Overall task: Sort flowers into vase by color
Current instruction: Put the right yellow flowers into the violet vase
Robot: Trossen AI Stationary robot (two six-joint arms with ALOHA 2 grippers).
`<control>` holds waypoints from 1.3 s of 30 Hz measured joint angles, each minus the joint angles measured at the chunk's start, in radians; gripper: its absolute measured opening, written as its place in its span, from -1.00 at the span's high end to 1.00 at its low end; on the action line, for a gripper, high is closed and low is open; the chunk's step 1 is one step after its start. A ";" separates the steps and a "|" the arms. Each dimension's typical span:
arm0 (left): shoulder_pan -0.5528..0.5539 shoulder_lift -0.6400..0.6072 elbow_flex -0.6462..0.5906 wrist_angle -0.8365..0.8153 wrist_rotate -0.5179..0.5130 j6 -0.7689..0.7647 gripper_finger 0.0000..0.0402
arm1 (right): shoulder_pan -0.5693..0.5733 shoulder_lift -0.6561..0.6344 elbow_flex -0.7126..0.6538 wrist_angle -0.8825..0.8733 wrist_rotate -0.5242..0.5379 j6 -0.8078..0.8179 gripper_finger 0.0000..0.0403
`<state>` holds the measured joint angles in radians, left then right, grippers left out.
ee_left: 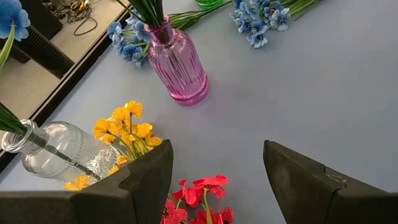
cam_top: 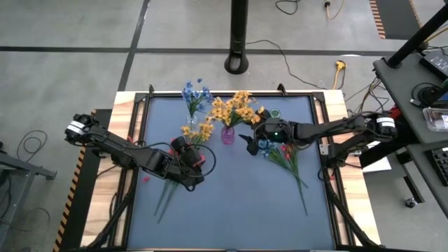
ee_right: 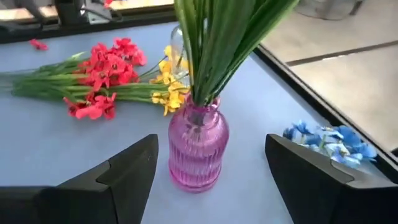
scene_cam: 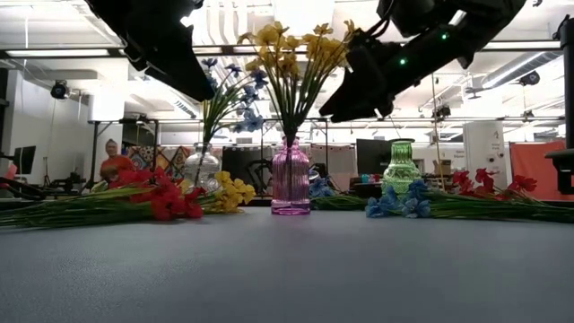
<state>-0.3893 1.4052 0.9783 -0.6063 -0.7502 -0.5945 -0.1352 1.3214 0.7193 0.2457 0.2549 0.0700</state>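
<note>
- While no writing is readable, pink vase (ee_right: 198, 149) holds yellow flowers (cam_top: 234, 110).
- Right claw (ee_right: 208, 177) spread, empty, facing it.
- Left claw (ee_left: 214, 177) spread, empty, above red flowers (ee_left: 199, 202).

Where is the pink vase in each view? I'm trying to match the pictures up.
High view: pink vase at the mat's middle, toward the far edge.
Low view: centre, holding yellow flowers.
Left wrist view: upper middle.
Right wrist view: centre, between the fingers.
Shared landmark: the red flowers lying on the mat.
</note>
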 joint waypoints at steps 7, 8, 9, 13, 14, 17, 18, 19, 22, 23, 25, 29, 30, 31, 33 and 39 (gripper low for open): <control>0.000 0.000 0.000 0.000 0.000 0.000 -0.16 | 0.000 -0.006 -0.019 0.214 0.033 0.020 -0.28; 0.000 0.000 0.000 0.000 0.000 0.000 -0.16 | 0.000 -0.001 -0.019 0.237 0.033 0.020 -0.25; 0.000 0.000 0.000 0.000 0.000 0.000 -0.16 | 0.000 0.007 -0.019 0.260 0.032 0.019 -0.22; 0.000 0.000 0.000 0.001 0.000 -0.002 -0.16 | 0.000 0.025 -0.019 0.286 0.030 0.014 -0.08; 0.000 0.000 0.000 0.000 0.000 -0.002 -0.16 | 0.000 0.027 -0.017 0.288 0.030 0.011 -0.04; 0.000 0.000 0.000 0.000 0.000 -0.002 -0.16 | 0.000 0.029 -0.010 0.290 0.028 0.003 0.09; 0.000 0.000 0.000 0.001 0.000 -0.002 -0.16 | 0.000 0.029 -0.006 0.290 0.026 -0.001 0.13; 0.000 0.000 0.000 0.001 0.000 -0.002 -0.16 | 0.000 0.029 -0.003 0.292 0.026 -0.003 0.17; 0.000 0.000 0.000 0.001 0.000 -0.002 -0.16 | 0.000 0.029 0.002 0.290 0.025 -0.011 0.29; 0.000 0.000 0.000 0.001 0.000 -0.002 -0.16 | 0.000 0.029 0.004 0.285 0.025 -0.013 0.33; 0.000 0.000 0.000 0.001 0.000 -0.002 -0.16 | 0.000 0.037 0.012 0.288 0.025 -0.018 0.41; 0.000 0.000 0.000 0.002 0.000 -0.002 -0.16 | 0.000 0.059 0.027 0.288 0.025 -0.035 0.55; 0.000 0.000 0.000 0.001 0.000 -0.002 -0.16 | 0.000 0.067 0.031 0.289 0.023 -0.036 0.58; 0.000 0.000 0.000 0.001 0.000 -0.002 -0.16 | 0.000 0.076 0.034 0.287 0.023 -0.037 0.61; 0.000 0.000 0.000 0.001 0.000 -0.002 -0.16 | 0.000 0.096 0.044 0.287 0.021 -0.042 0.68; 0.000 0.000 -0.002 0.002 0.000 -0.002 -0.16 | 0.000 0.113 0.045 0.279 0.022 -0.043 0.81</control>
<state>-0.3893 1.4052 0.9763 -0.6041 -0.7498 -0.5968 -0.1353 1.4344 0.7639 0.5247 0.2764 0.0265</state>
